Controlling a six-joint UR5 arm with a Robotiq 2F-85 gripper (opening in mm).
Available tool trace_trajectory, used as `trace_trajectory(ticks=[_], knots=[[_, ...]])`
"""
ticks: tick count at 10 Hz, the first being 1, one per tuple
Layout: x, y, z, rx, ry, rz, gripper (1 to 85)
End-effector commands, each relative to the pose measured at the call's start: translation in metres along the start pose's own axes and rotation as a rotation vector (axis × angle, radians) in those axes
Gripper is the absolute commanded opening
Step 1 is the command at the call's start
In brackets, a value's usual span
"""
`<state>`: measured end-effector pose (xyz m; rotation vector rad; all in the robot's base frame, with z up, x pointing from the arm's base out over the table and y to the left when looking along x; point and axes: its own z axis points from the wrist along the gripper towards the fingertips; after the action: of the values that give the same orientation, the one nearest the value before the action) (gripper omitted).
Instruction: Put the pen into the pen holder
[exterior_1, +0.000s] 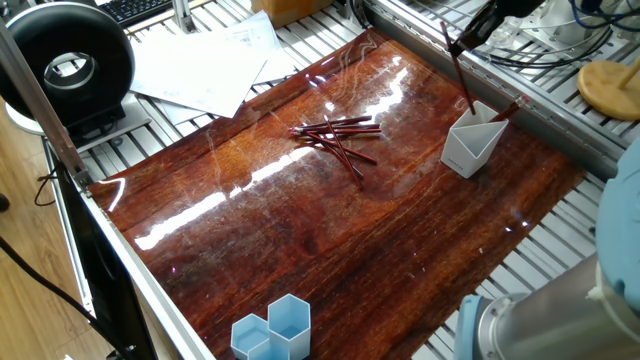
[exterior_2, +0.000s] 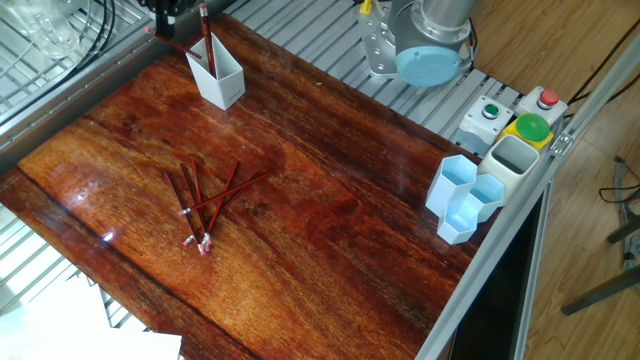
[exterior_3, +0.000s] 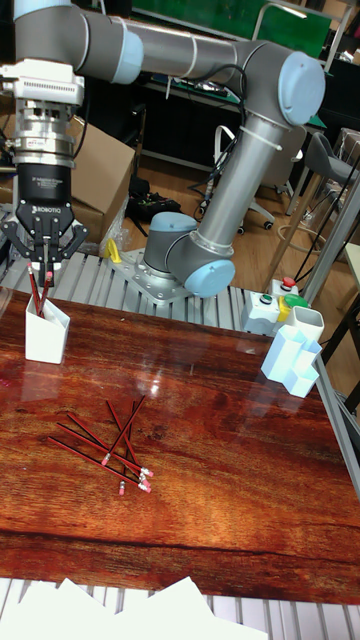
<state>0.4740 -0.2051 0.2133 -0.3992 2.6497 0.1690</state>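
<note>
One wooden table (exterior_3: 220, 470) carried one white pen holder (exterior_3: 46, 331), one white cup and three blue hexagonal cups (exterior_2: 462, 198). The gripper (exterior_3: 42, 264) clenched one pen (exterior_3: 38, 292), its tip inside the holder. About five loose pens (exterior_3: 105, 445) lay mid-table.

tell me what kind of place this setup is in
Probably a robotics lab or workshop: a UR5 arm is bolted to an aluminium-slat bench beside a box of push buttons, with cardboard boxes and an office chair behind.
</note>
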Motion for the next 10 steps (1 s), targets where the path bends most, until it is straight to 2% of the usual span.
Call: trace_trajectory(ticks=[1,5,6,8,10], knots=[[-0.001,-0.004,0.003,-0.007,-0.040,0.072,1.0],[0.007,-0.007,0.008,0.001,-0.046,0.105,1.0],[0.009,-0.008,0.010,0.015,-0.040,0.112,1.0],[0.011,-0.008,0.013,0.019,-0.047,0.136,1.0],[0.017,-0.011,0.015,0.043,-0.032,0.166,1.3]])
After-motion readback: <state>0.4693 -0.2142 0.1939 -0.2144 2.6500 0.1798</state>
